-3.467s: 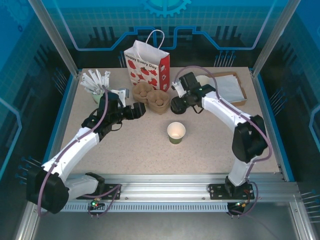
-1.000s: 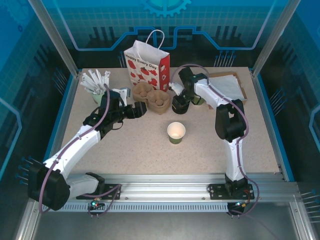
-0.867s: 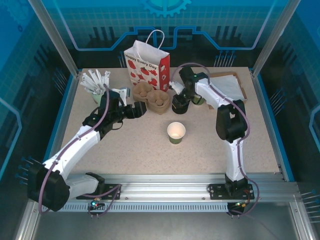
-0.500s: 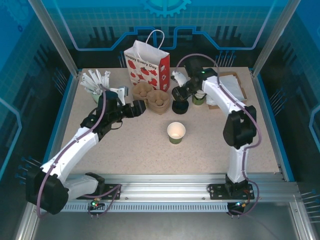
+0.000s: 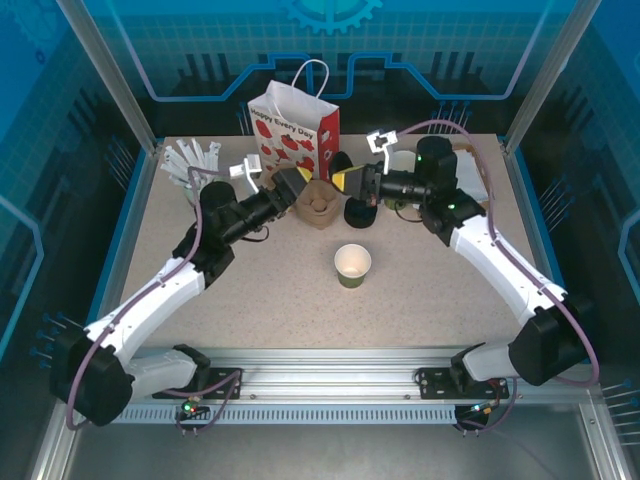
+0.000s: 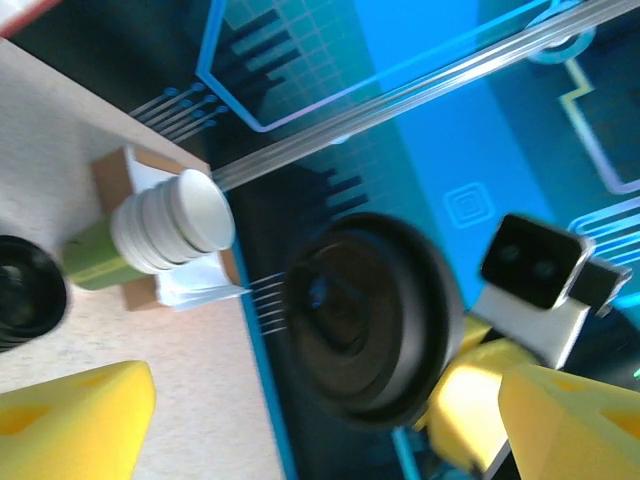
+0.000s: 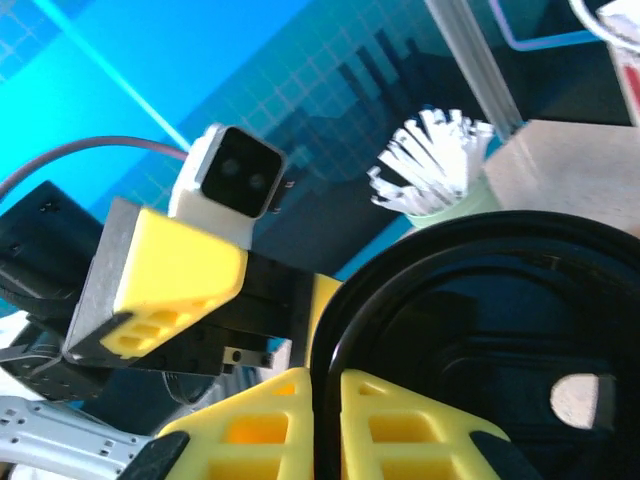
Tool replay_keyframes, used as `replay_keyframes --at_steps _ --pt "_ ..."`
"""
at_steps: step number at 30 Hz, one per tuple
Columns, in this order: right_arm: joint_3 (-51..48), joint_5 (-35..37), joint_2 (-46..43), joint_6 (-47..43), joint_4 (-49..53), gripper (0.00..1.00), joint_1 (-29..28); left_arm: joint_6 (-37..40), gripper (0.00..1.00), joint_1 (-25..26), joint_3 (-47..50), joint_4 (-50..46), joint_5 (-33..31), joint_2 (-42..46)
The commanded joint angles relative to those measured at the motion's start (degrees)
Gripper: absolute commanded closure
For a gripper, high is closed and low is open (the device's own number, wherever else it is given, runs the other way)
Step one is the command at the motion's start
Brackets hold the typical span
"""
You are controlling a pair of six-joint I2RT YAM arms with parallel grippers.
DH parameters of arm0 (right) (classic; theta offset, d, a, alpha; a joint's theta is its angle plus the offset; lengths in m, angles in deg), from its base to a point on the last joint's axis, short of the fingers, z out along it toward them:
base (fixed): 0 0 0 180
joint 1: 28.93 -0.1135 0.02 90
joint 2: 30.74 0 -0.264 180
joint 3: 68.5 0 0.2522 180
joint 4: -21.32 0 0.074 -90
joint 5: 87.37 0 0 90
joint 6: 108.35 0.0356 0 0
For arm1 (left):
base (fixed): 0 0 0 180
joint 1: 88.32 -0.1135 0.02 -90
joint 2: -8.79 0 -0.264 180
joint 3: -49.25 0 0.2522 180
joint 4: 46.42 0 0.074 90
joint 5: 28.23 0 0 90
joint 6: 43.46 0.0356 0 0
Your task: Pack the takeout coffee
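A single olive-green paper cup (image 5: pixel 352 265) stands open-topped with no lid, mid-table; a lidded takeout coffee is out of view. My right gripper (image 5: pixel 345 181) hangs above the carrier, shut on the rim of a round black lid (image 5: pixel 338 162). In the right wrist view, both yellow fingers (image 7: pixel 265 425) pinch that lid (image 7: pixel 500 330) at its edge. My left gripper (image 5: pixel 300 186) faces it from the left, raised and open. The left wrist view shows the lid (image 6: pixel 365 315) between and beyond its spread fingers (image 6: pixel 75 420), untouched by them.
A squat black stack of lids (image 5: pixel 360 213) sits behind the cup, with a stack of green cups (image 6: pixel 165 230) to its right. The brown cup carrier (image 5: pixel 318 207), the red-and-white paper bag (image 5: pixel 295 125) and a cup of white stirrers (image 5: pixel 190 165) line the back.
My right gripper closed on a lid at the black stack, lifted it and swung left. My left gripper rose from beside the carrier to face it.
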Motion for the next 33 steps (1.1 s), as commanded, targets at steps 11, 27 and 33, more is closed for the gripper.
replay_keyframes --at_steps 11,27,33 --pt "-9.9 -0.3 4.1 21.5 -42.5 0.89 -3.7 -18.4 0.08 1.6 0.0 16.6 1.1 -5.5" --pt "-10.2 2.0 4.8 26.4 -49.5 0.9 -4.6 -25.4 0.09 1.7 2.1 23.7 0.4 -7.4" --pt "-9.9 2.3 5.5 27.7 -51.0 0.9 -5.0 -26.7 0.12 1.7 2.0 25.7 1.0 -7.8"
